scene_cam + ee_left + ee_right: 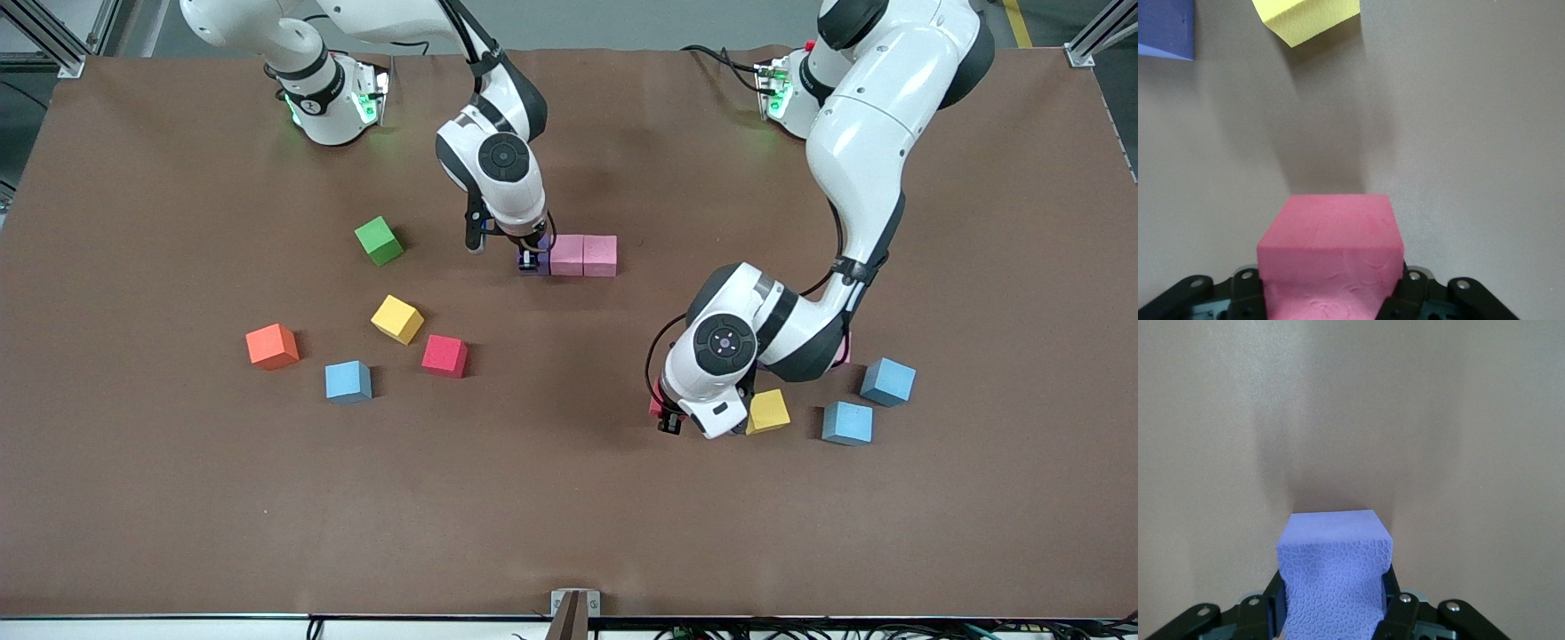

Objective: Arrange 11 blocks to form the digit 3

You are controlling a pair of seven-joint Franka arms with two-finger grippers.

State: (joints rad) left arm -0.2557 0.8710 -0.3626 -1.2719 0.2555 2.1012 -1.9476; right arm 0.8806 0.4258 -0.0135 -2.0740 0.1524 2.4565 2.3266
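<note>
On the brown tabletop (569,516), nearest the front camera and toward the left arm's end, the left gripper (665,418) is low over the surface, its fingers (1413,283) clenched on a red cube (1331,260); only a sliver of that cube shows in the front view, under the wrist. Just beside the gripper sits a yellow cube (767,411), tilted. A blue cube (846,422) lies near it, toward the left arm's end, and a second blue cube (887,381) sits slightly farther from the camera, close to the first but apart.

Toward the right arm's end, a loose group lies at about the same depth: a third blue cube (348,381), a second red cube (444,356), an orange cube (272,346), and, a little farther from the camera, a second yellow cube (396,319). None of these touch.

Farther still lies a green cube (379,240), alone.

At about the green cube's depth, near the tabletop's middle, two pink cubes (583,255) stand side by side, touching, in a row. The right gripper (531,260) is down at the row's end toward the right arm, its fingers (1393,603) clenched on a purple cube (1333,577). The purple cube is just beside the nearest pink cube, in line with the row; whether they touch cannot be told.
</note>
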